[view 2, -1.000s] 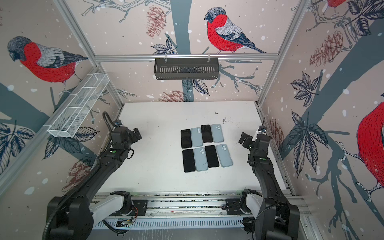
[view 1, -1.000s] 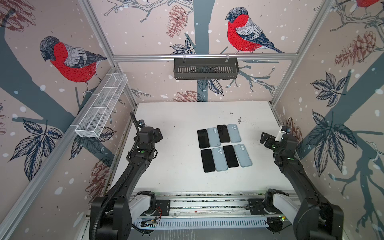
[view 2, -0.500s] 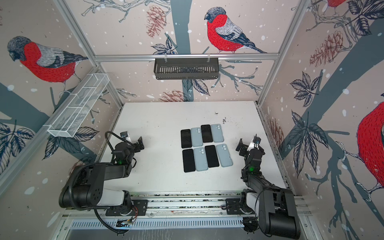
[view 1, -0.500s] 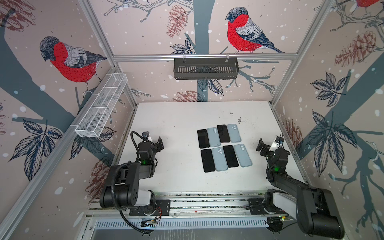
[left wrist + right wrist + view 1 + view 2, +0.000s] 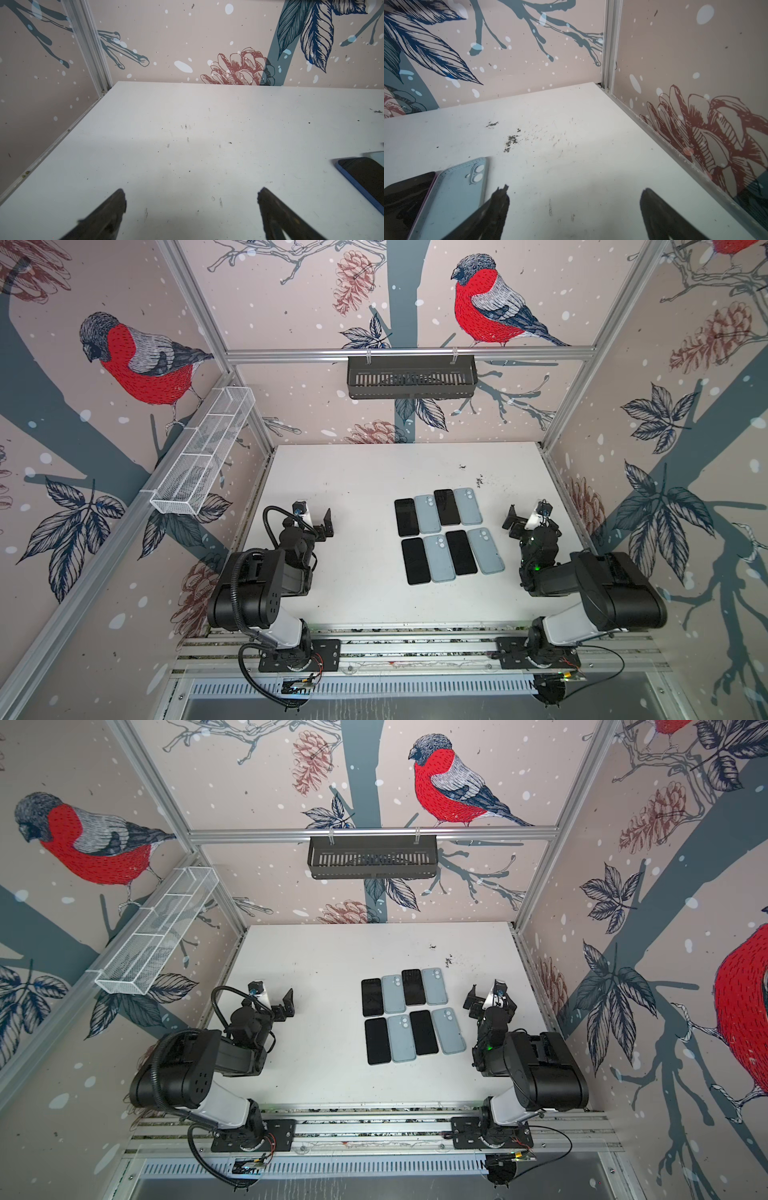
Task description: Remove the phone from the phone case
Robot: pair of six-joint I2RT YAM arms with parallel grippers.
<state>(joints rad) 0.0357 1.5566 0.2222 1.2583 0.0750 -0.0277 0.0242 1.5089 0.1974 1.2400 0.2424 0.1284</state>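
Note:
Several phones lie in two rows at mid-table in both top views, dark screens alternating with light blue phone case backs. My left gripper hangs open and empty over bare table, left of the rows; a dark-screened phone with a blue rim lies off to its side. My right gripper is open and empty, right of the rows. One of its fingers is beside a light blue phone case and a dark phone.
The white table is walled on three sides. A black wire basket hangs on the back rail and a white mesh shelf on the left wall. Dark scuffs mark the table behind the phones. Both arm bases sit on the front rail.
Both arms have folded down from a raised reach into a low, tucked pose near the front. Both grippers stayed open and the phones have not moved.

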